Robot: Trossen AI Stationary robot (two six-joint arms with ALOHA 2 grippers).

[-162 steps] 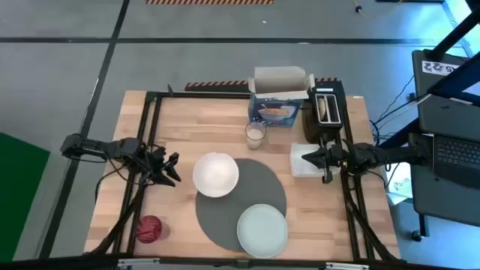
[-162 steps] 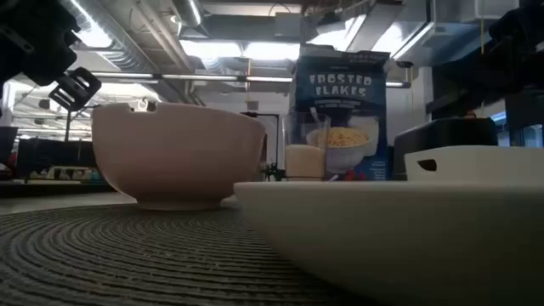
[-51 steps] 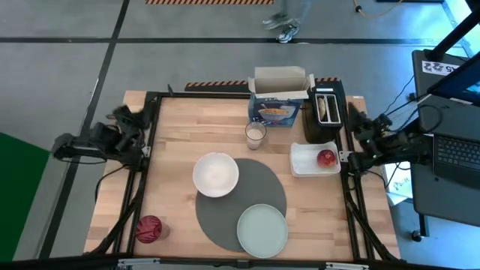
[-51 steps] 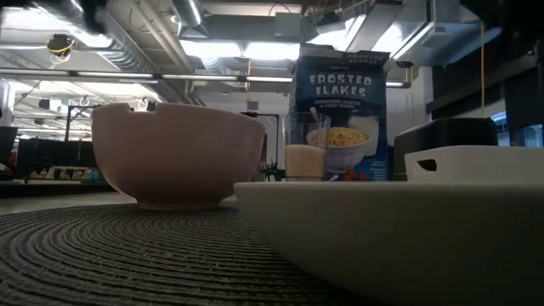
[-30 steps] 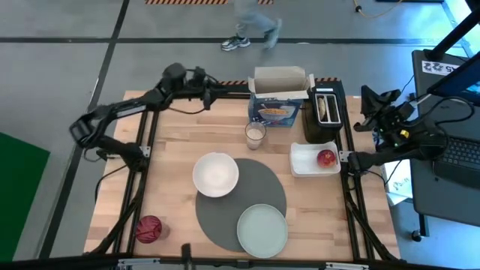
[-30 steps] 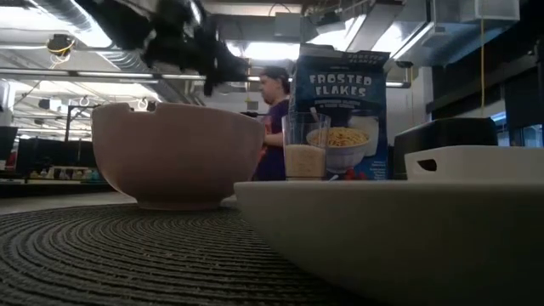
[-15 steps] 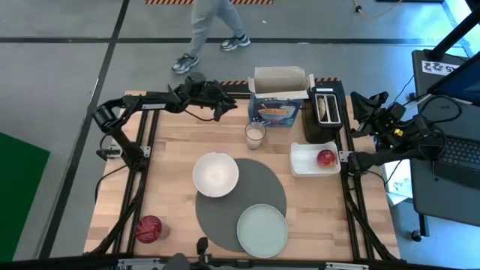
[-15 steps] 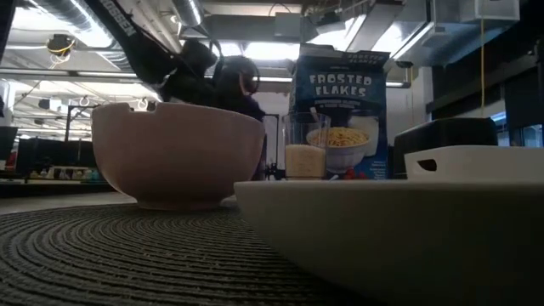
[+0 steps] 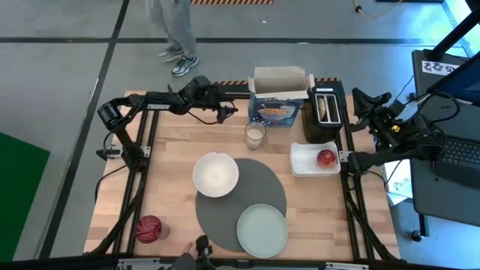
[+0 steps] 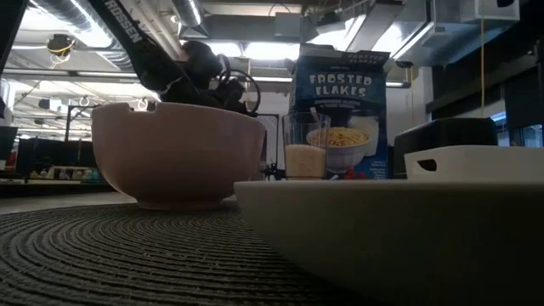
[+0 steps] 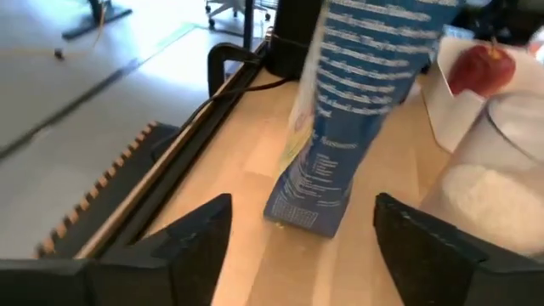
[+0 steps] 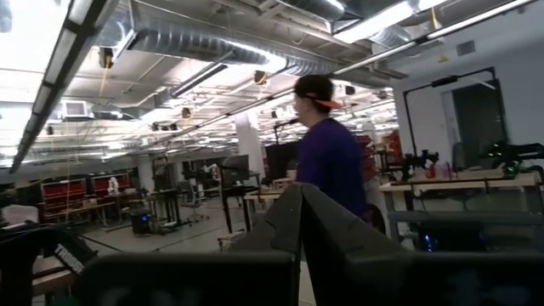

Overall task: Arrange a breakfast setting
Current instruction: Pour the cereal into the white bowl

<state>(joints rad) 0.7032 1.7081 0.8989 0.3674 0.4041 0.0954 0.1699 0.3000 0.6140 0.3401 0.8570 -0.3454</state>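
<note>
While the blue cereal box (image 11: 357, 110) is cut off above, the left gripper (image 11: 297, 242) is spread wide, empty; the right gripper (image 12: 299, 223) is closed.

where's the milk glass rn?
High view: milk glass stands at table's far middle, just in front of the cereal box, beyond the round mat.

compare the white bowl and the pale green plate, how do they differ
The white bowl is deep with tall sides; the pale-green plate is shallow and low. The bowl lies half on the round dark-grey mat, at its far left edge; the plate overlaps the mat's near edge, closer to the table's front. The plate looks a little wider than the bowl from above. Both are round, plain and empty.
</note>
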